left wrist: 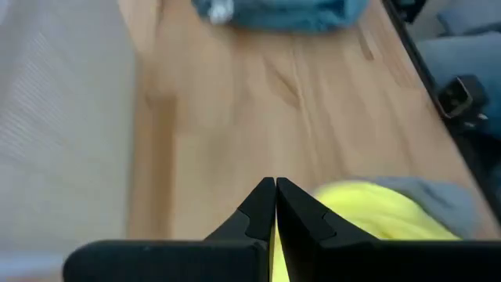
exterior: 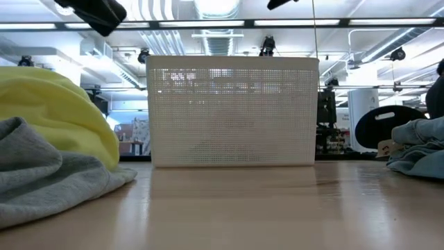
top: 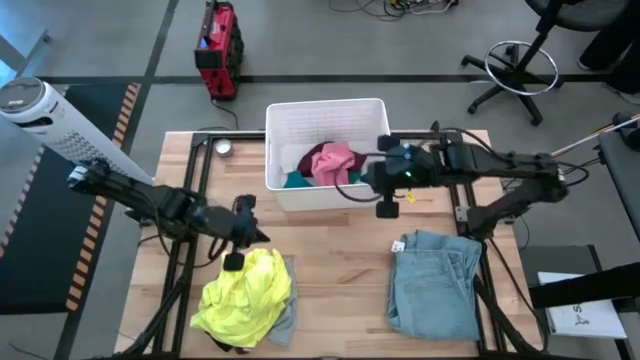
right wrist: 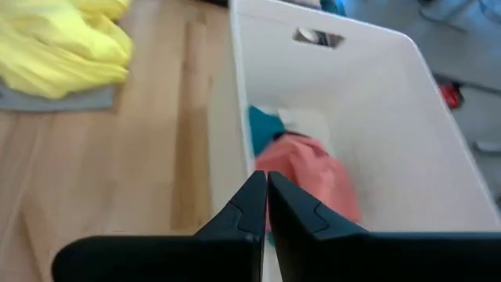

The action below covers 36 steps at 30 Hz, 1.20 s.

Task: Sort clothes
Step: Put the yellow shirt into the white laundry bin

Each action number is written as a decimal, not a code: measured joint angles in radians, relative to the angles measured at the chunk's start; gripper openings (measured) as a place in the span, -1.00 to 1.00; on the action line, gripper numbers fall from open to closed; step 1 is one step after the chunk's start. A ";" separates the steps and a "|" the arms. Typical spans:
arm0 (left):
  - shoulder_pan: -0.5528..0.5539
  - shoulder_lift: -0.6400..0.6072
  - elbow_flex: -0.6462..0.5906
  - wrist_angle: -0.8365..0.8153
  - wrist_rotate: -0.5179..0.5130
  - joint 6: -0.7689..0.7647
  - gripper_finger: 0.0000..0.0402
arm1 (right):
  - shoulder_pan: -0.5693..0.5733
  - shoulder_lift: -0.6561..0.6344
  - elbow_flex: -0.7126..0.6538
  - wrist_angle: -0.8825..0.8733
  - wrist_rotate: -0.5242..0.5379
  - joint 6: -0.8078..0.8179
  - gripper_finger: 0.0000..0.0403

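While both pincers are closed on nothing, the right gripper (right wrist: 261, 182) hangs over the basket (top: 325, 115) rim, pink piece (right wrist: 309, 176) just beyond; the left gripper (left wrist: 275, 188) hovers beside the yellow top (top: 245, 295).

Yellow top (top: 245, 295) crumpled, jeans (top: 435, 283) flat, pink piece (top: 333, 163) in basket

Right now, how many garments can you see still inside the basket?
4 visible: a pink piece, a maroon piece beside it, a teal piece at their edge, and a white piece beside them, all in the white basket. More may be hidden beneath them.
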 joint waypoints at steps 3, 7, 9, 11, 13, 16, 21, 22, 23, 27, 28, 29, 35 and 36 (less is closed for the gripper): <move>-0.049 0.082 0.092 -0.103 0.018 -0.166 -1.00 | 0.024 -0.071 -0.146 0.129 -0.020 -0.002 -1.00; -0.099 0.175 0.169 -0.162 0.079 -0.418 -1.00 | 0.049 -0.132 -0.280 0.190 -0.020 0.026 -1.00; -0.114 0.216 0.191 -0.167 0.135 -0.539 -1.00 | 0.062 -0.150 -0.325 0.213 -0.018 0.050 -1.00; -0.122 0.254 0.209 -0.171 0.190 -0.669 -0.99 | 0.076 -0.159 -0.365 0.222 -0.019 0.060 -1.00; -0.125 0.292 0.225 -0.193 0.248 -0.757 -0.93 | 0.088 -0.163 -0.393 0.250 -0.019 0.068 -1.00; -0.141 0.349 0.236 -0.213 0.285 -0.833 -0.79 | 0.106 -0.165 -0.428 0.282 -0.018 0.067 -1.00; -0.163 0.439 0.262 -0.284 0.308 -0.862 -0.43 | 0.130 -0.162 -0.445 0.290 -0.018 0.068 -1.00; -0.163 0.456 0.268 -0.307 0.307 -0.863 -0.34 | 0.135 -0.162 -0.445 0.291 -0.018 0.068 -1.00; -0.163 0.472 0.273 -0.319 0.303 -0.863 -0.25 | 0.139 -0.162 -0.445 0.292 -0.018 0.068 -1.00; -0.162 0.534 0.277 -0.330 0.247 -0.839 0.11 | 0.156 -0.162 -0.445 0.297 -0.011 0.082 -1.00; -0.162 0.551 0.277 -0.329 0.238 -0.830 0.20 | 0.161 -0.162 -0.445 0.297 -0.010 0.084 -1.00; -0.162 0.569 0.277 -0.329 0.235 -0.818 0.27 | 0.166 -0.162 -0.445 0.298 -0.010 0.085 -1.00; -0.161 0.679 0.274 -0.336 0.234 -0.794 0.46 | 0.188 -0.162 -0.445 0.299 -0.010 0.095 -1.00; -0.161 0.698 0.274 -0.343 0.233 -0.794 0.42 | 0.190 -0.162 -0.445 0.302 -0.010 0.095 -1.00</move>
